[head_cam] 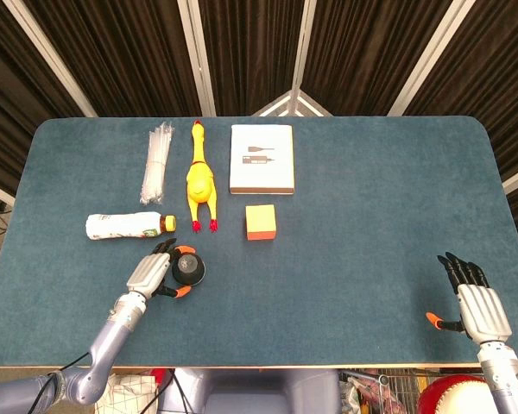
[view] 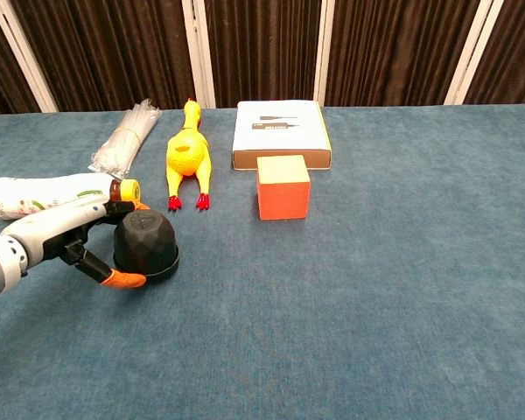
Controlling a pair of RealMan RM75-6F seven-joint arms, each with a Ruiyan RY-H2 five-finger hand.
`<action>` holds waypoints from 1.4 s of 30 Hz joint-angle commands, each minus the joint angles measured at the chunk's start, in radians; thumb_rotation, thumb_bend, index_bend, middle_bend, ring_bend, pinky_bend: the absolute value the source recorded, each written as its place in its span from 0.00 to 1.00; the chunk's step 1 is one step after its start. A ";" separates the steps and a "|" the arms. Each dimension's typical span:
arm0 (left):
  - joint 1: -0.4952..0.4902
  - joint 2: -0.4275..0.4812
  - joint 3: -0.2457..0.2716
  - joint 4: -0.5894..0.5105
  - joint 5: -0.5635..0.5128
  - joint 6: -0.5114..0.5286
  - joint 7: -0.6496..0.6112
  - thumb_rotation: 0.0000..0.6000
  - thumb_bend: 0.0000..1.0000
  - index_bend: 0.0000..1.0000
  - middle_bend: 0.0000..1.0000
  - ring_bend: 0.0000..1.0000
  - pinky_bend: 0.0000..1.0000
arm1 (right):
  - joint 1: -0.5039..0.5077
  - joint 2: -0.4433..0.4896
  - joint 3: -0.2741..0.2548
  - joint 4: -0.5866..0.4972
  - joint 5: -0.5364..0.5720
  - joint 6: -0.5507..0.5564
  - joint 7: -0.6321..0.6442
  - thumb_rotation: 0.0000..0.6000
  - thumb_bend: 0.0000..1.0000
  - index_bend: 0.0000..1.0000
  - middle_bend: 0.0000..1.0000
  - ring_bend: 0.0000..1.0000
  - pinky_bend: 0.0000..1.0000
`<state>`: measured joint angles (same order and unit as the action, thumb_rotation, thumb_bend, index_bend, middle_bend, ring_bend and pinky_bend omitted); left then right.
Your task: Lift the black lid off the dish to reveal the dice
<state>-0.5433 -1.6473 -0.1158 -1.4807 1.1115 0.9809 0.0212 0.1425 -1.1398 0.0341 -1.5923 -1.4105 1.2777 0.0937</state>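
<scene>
Black lid, faceted dome, gripped by left robot hand.

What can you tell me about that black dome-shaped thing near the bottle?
The black lid is a matte, rounded dome with a faint emblem on its top and a flatter rim at its base. It looks like hard plastic. It sits upright on the blue table, in front of the lying bottle. The left robot hand wraps its side, orange fingertips against the base. No dice show.
</scene>
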 commanded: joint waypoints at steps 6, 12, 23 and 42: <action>0.000 0.008 0.006 0.004 -0.005 -0.031 -0.005 1.00 0.53 0.13 0.09 0.00 0.00 | 0.005 -0.004 0.002 -0.005 0.005 -0.008 -0.010 1.00 0.19 0.06 0.03 0.07 0.00; -0.004 0.038 0.007 -0.022 0.013 -0.048 -0.015 1.00 0.42 0.05 0.00 0.00 0.00 | 0.008 -0.003 0.002 -0.008 0.006 -0.014 -0.007 1.00 0.19 0.06 0.03 0.07 0.00; 0.009 0.093 -0.017 -0.087 0.028 -0.017 -0.043 1.00 0.39 0.05 0.00 0.00 0.00 | 0.006 0.005 0.004 -0.020 0.019 -0.016 -0.013 1.00 0.19 0.06 0.03 0.07 0.00; -0.019 0.108 -0.030 -0.129 -0.015 -0.064 -0.034 1.00 0.32 0.05 0.09 0.00 0.00 | 0.005 0.002 0.008 -0.021 0.026 -0.013 -0.019 1.00 0.19 0.06 0.03 0.07 0.00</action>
<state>-0.5625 -1.5385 -0.1459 -1.6095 1.0964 0.9168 -0.0127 0.1474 -1.1376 0.0417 -1.6129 -1.3840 1.2651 0.0749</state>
